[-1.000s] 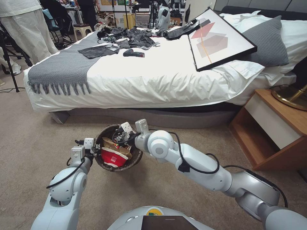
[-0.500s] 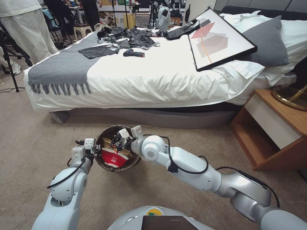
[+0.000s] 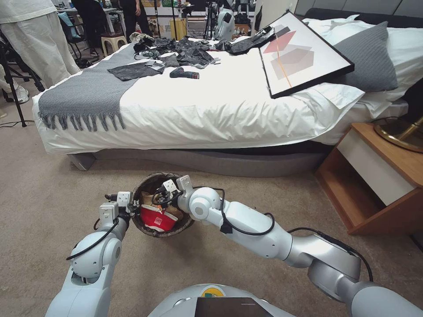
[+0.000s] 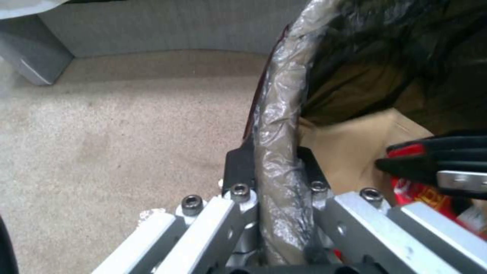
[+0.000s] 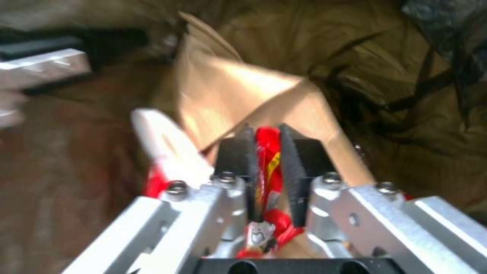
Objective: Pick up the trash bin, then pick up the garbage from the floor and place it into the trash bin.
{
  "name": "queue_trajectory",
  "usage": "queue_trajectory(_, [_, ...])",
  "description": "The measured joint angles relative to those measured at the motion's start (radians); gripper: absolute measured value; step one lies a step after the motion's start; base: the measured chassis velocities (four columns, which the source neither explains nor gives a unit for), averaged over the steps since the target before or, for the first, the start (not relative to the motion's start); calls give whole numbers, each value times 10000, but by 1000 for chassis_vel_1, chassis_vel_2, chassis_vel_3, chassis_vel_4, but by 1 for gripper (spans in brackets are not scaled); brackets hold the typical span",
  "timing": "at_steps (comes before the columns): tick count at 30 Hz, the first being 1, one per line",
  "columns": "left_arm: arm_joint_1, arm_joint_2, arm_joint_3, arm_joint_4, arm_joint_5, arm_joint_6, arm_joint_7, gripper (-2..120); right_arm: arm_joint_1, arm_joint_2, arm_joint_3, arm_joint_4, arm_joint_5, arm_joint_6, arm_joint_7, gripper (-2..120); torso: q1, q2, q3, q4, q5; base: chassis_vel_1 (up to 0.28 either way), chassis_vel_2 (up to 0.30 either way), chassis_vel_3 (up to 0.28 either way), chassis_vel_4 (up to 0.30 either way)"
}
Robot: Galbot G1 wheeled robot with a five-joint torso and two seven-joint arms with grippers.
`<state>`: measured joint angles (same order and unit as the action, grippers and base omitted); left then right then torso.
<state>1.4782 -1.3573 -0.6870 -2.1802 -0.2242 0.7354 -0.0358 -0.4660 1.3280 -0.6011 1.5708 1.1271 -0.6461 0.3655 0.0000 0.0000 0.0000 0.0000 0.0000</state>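
Note:
The trash bin (image 3: 164, 232), lined with a dark bag, hangs just above the carpet in front of me. My left gripper (image 3: 131, 206) is shut on its near-left rim; the left wrist view shows the pads (image 4: 238, 167) clamping the bag-covered rim (image 4: 284, 95). My right gripper (image 3: 162, 194) reaches down inside the bin, opening around a red-and-yellow snack wrapper (image 5: 266, 160). Beneath it lie a tan paper scrap (image 5: 243, 95) and a red-and-white crushed cup (image 3: 156, 219). More garbage sits deeper in the bin, partly hidden by the right wrist.
A bed (image 3: 211, 114) with a grey throw, black clothes (image 3: 185, 53) and a framed picture (image 3: 304, 53) runs across the view just beyond the bin. A wooden nightstand (image 3: 374, 176) stands at the right. Carpet (image 3: 39, 198) spreads to the left and front.
My right arm has swung leftward and drawn in, bringing its gripper lower into the bin with the wrapper. The left gripper and the bin have barely moved.

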Motion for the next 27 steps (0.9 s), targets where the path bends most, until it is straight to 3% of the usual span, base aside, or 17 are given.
queue_trajectory(6, [52, 26, -29, -62, -12, 0, 14, 3, 61, 153, 0, -314, -81, 19, -11, 41, 0, 0, 0, 0, 0, 0, 0, 0, 0])
queue_trajectory(13, [53, 52, -25, -74, -32, 0, 25, 3, 100, 13, 115, 308, 95, 20, 153, 65, 0, 0, 0, 1, 0, 0, 0, 0, 0])
queue_trajectory(21, [92, 56, -17, -134, -26, 0, 70, 3, 587, -638, 607, 2478, 1164, -51, 641, 96, 0, 0, 0, -1, 2, 0, 0, 0, 0])
queue_trajectory(27, [61, 18, -12, -106, -3, 0, 85, 3, 1399, -993, 1054, 4041, 2465, -123, 1263, 100, 0, 0, 0, 0, 3, 0, 0, 0, 0])
